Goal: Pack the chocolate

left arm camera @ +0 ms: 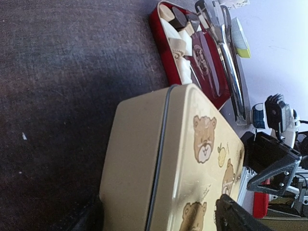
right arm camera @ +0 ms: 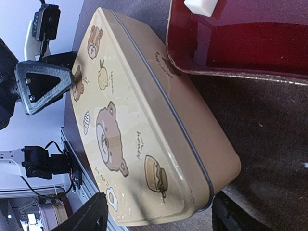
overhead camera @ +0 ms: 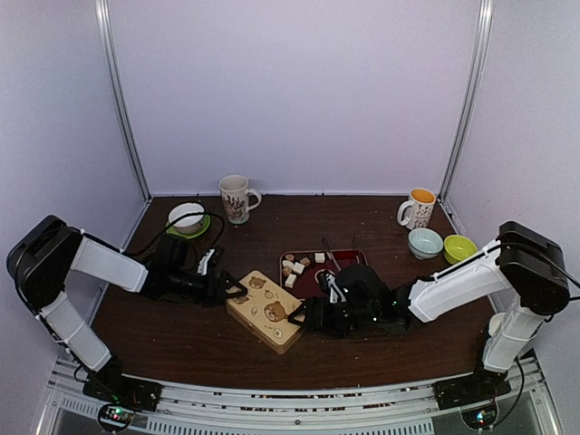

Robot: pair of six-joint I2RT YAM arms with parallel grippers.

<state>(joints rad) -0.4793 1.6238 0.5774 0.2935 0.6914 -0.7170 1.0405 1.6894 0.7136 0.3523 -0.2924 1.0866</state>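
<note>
The chocolate (overhead camera: 292,269) lies as small white and tan pieces in a red tray (overhead camera: 349,265); white and dark pieces (left arm camera: 180,45) show in the left wrist view, and one white piece (right arm camera: 199,6) in the right wrist view. In front of the tray lies a closed cream tin (overhead camera: 265,310) printed with bears. My left gripper (overhead camera: 234,290) (left arm camera: 161,222) clasps the tin's (left arm camera: 183,159) left end, with a finger against each side. My right gripper (overhead camera: 304,317) (right arm camera: 156,219) straddles the tin's (right arm camera: 139,120) right corner, and a small gap still shows at one finger.
Metal tongs (overhead camera: 330,256) (left arm camera: 228,67) rest across the tray. A white bowl on a green saucer (overhead camera: 187,216) and a mug (overhead camera: 235,198) stand at the back left. Another mug (overhead camera: 418,208), a pale blue bowl (overhead camera: 424,242) and a green bowl (overhead camera: 459,247) stand at the back right.
</note>
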